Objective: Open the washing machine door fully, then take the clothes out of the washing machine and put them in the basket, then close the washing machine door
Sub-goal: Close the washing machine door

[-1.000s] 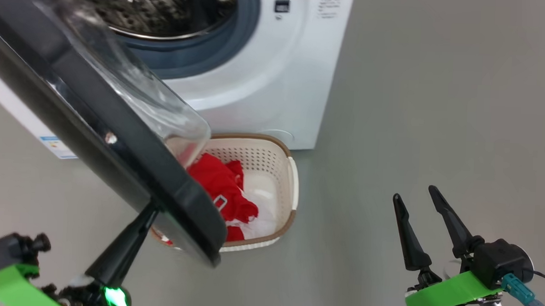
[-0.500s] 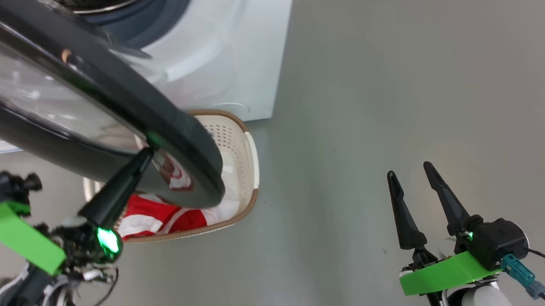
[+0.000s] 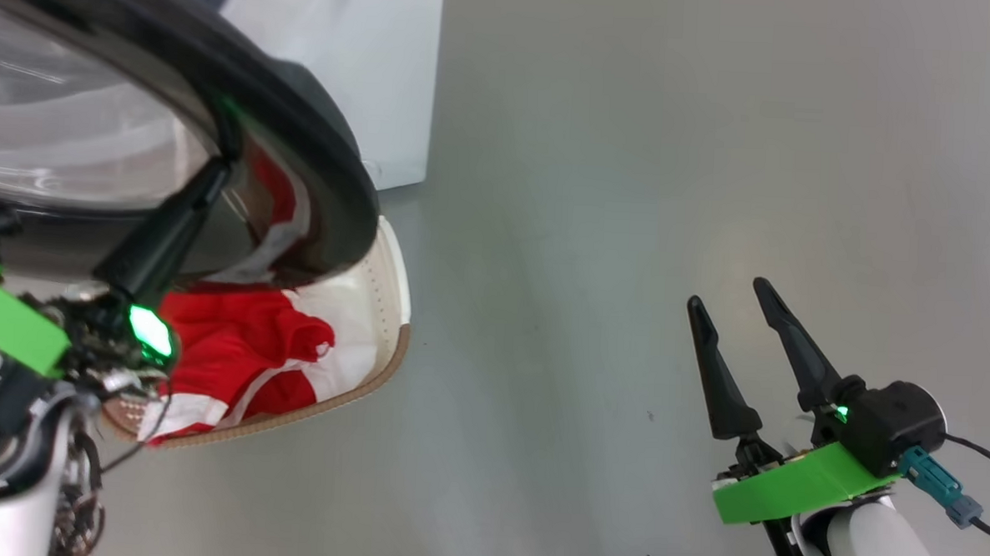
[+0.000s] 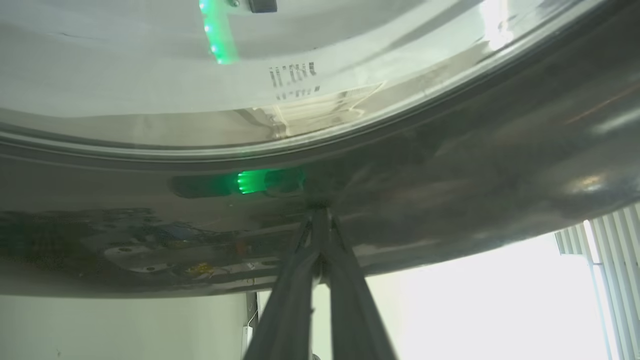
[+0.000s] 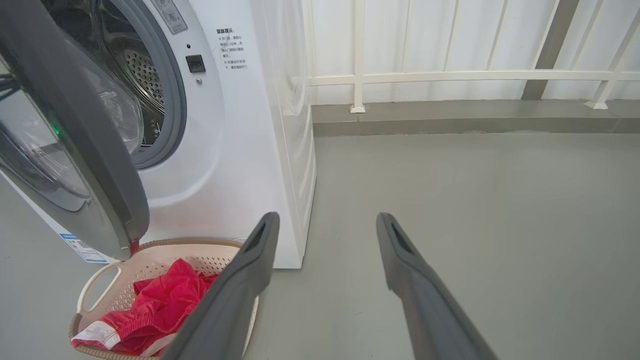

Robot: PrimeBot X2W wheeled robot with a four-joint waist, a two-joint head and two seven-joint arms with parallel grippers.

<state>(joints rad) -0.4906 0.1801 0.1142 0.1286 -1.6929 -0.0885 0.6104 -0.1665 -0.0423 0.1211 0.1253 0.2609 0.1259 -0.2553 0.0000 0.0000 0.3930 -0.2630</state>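
Fingers of the right gripper [image 3: 728, 292] stand wide apart with nothing between them, over bare grey floor [image 3: 597, 232], well to the right of the basket. The left gripper [image 3: 214, 172] has its two fingers closed together into a single point — they hold nothing — and that point touches the glossy black rim of the washing machine door [image 3: 317, 145], just below the glass; the rim mirrors the wrist's green light.

Under the door's lower edge the basket [image 3: 396, 294] stands on the floor, close against the foot of the washing machine [image 5: 240, 150]. The clothes [image 3: 241, 342] lie inside it, red with white bands, heaped toward one end; in the head view the door hides part of them.

In the right wrist view the door stands swung partway out from the machine's front, its clear bowl turned toward the grey ring and the perforated steel drum behind it. Beyond the machine's right side a white railing [image 5: 450, 76] runs along the floor's far edge.
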